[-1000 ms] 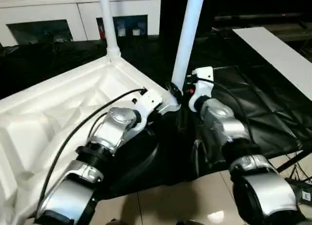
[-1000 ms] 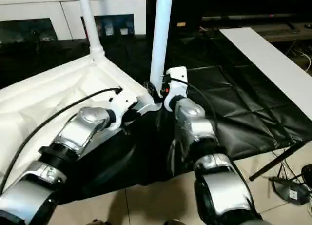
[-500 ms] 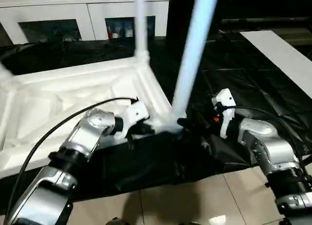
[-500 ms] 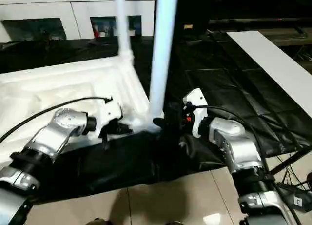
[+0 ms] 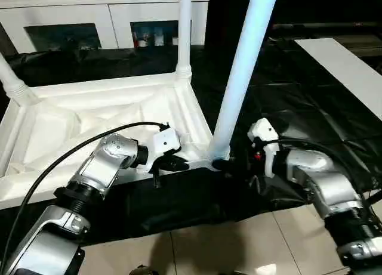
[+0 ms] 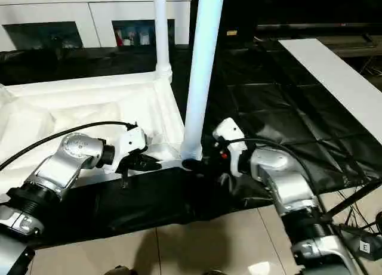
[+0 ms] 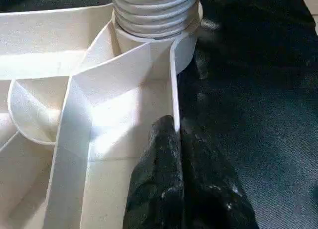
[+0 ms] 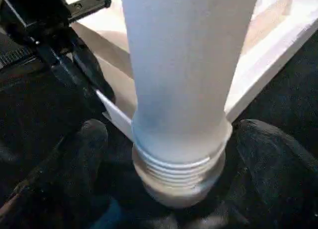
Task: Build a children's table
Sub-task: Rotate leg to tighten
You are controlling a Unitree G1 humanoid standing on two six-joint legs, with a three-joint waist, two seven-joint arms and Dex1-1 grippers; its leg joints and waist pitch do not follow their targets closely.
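On the black cloth [image 5: 179, 209] the tabletop [image 5: 89, 120] lies ribbed side up, long axis across. Its near corner leg [image 5: 242, 72] stands upright, tilted slightly. Left gripper [image 5: 173, 164] is clamped on the tabletop's near rim; right gripper [image 8: 169, 154], fingers [image 8: 84, 154] spread, straddles the leg's base.

One upturned white tabletop [image 5: 107, 117] carries three upright white legs: a near one [image 5: 242, 78], a far one [image 5: 184, 30], a third [image 5: 12, 81] at the left corner. Two end effectors: left [image 5: 173, 163], right [image 5: 230, 166].
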